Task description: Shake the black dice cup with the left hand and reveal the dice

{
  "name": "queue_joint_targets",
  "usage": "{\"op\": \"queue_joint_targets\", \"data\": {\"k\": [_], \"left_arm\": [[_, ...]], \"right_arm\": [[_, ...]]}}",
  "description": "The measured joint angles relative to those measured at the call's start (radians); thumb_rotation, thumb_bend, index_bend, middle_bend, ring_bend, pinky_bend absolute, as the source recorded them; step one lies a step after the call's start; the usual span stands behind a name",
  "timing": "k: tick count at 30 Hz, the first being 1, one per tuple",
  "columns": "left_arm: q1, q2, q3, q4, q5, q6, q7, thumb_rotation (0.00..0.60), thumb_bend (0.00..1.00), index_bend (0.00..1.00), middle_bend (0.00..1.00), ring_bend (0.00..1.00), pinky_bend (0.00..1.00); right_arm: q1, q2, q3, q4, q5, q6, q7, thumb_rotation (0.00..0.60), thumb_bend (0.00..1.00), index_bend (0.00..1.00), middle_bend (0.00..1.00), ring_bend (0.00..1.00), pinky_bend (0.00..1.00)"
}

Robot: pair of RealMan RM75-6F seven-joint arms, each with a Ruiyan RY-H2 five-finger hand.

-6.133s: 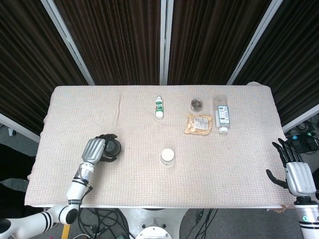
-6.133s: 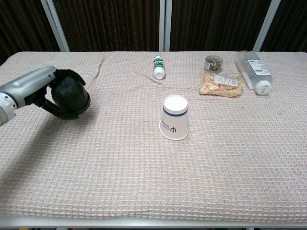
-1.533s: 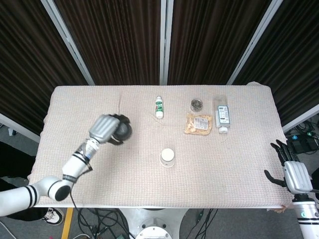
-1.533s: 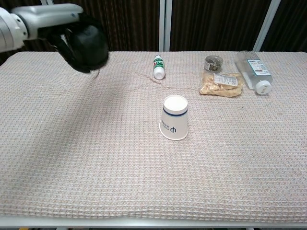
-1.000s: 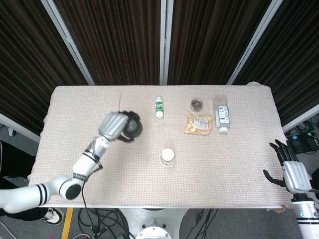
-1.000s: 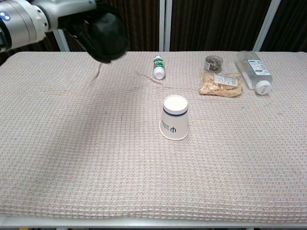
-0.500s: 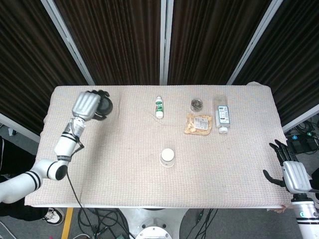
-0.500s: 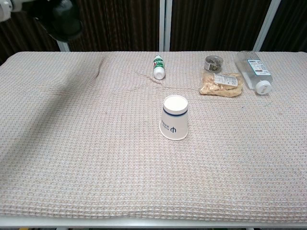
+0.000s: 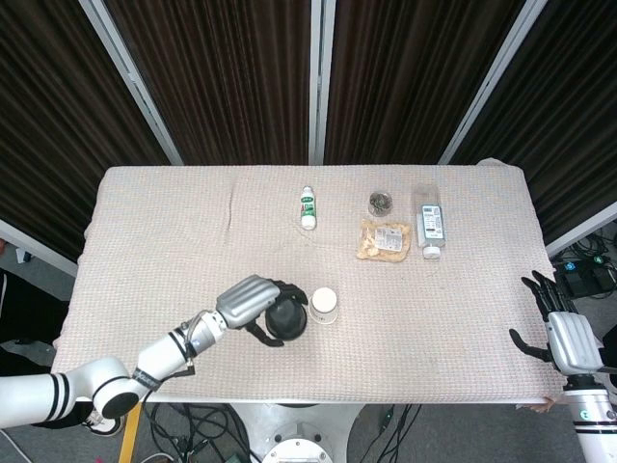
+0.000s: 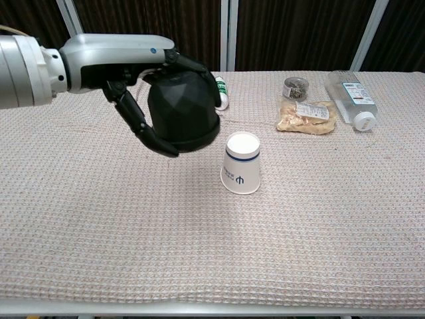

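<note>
Left hand (image 10: 136, 76) grips the black dice cup (image 10: 182, 111), fingers wrapped around its faceted sides, mouth down and lifted off the table (image 10: 99, 219), just left of the upturned white paper cup (image 10: 242, 163); from the head view the dice cup sits right beside the paper cup, near the table's front edge. Right hand (image 9: 565, 333) hangs off the table's right end with fingers spread and nothing in it. Along the far side lie a small white bottle (image 10: 220, 92), a round tin (image 10: 295, 86), a snack bag (image 10: 306, 117) and a clear bottle (image 10: 352, 99) on its side.
</note>
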Motion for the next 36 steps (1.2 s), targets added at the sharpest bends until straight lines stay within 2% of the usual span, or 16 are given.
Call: {"op": "queue_joint_targets", "data": {"k": [5, 7, 13, 19, 27, 32, 36], "left_arm": [[0.037, -0.028, 0.001, 0.229, -0.059, 0.052, 0.026, 0.6, 0.12, 0.29, 0.44, 0.37, 0.43], [0.06, -0.036, 0.009, 0.28, -0.077, 0.073, 0.031, 0.6, 0.12, 0.29, 0.44, 0.37, 0.43], [0.1, -0.062, 0.041, 0.311, -0.062, 0.12, 0.027, 0.6, 0.12, 0.29, 0.44, 0.37, 0.43], [0.114, -0.108, 0.063, 0.333, -0.054, 0.121, 0.024, 0.6, 0.11, 0.29, 0.44, 0.37, 0.43], [0.122, -0.187, 0.08, 0.426, -0.035, 0.129, 0.024, 0.6, 0.11, 0.29, 0.44, 0.36, 0.42], [0.135, -0.243, 0.093, 0.505, -0.022, 0.137, -0.007, 0.6, 0.08, 0.26, 0.38, 0.3, 0.36], [0.142, -0.279, 0.106, 0.563, -0.005, 0.138, -0.049, 0.6, 0.02, 0.14, 0.22, 0.15, 0.24]], "right_arm": [[0.0, 0.002, 0.001, -0.005, 0.0, 0.001, -0.004, 0.6, 0.2, 0.08, 0.0, 0.0, 0.14], [0.0, 0.002, 0.001, -0.006, -0.001, 0.002, -0.007, 0.6, 0.19, 0.08, 0.0, 0.0, 0.14], [0.004, -0.001, -0.001, -0.013, -0.005, -0.001, -0.016, 0.6, 0.2, 0.08, 0.0, 0.0, 0.14], [0.006, 0.017, 0.007, -0.053, -0.017, 0.023, -0.041, 0.6, 0.2, 0.08, 0.0, 0.0, 0.14], [0.007, 0.033, 0.01, -0.078, -0.015, 0.025, -0.054, 0.6, 0.19, 0.08, 0.0, 0.0, 0.14], [0.009, 0.031, 0.011, -0.073, -0.011, 0.019, -0.051, 0.6, 0.2, 0.08, 0.0, 0.0, 0.14], [0.01, 0.031, 0.011, -0.076, -0.01, 0.018, -0.055, 0.6, 0.19, 0.08, 0.0, 0.0, 0.14]]}}
